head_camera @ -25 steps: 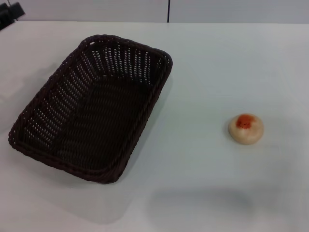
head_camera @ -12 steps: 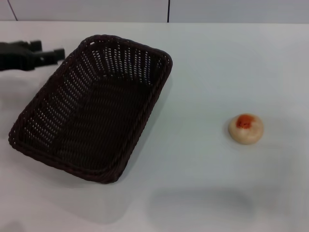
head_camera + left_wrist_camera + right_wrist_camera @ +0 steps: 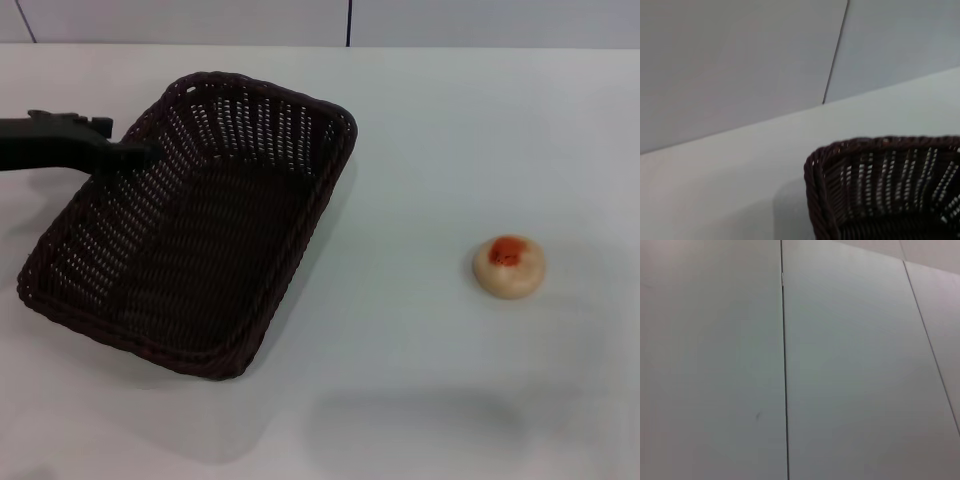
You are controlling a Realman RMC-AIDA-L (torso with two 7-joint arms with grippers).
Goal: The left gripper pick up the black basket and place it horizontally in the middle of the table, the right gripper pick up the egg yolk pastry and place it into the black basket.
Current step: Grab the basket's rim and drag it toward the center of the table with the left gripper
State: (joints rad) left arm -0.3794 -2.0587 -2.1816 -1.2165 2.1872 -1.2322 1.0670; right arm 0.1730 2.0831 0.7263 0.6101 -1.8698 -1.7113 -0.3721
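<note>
The black basket lies at an angle on the left half of the white table, open side up and empty. My left gripper reaches in from the left, its tip at the basket's left rim near the far corner. The basket's corner also shows in the left wrist view. The egg yolk pastry, pale with an orange-red spot, sits alone on the table to the right. My right gripper is out of view; its wrist view shows only a wall.
A pale wall with a dark vertical seam runs behind the table's far edge. Bare tabletop lies between the basket and the pastry.
My left gripper has come in from the far left edge and moved right and down to the basket's left rim. The basket and pastry have not moved.
</note>
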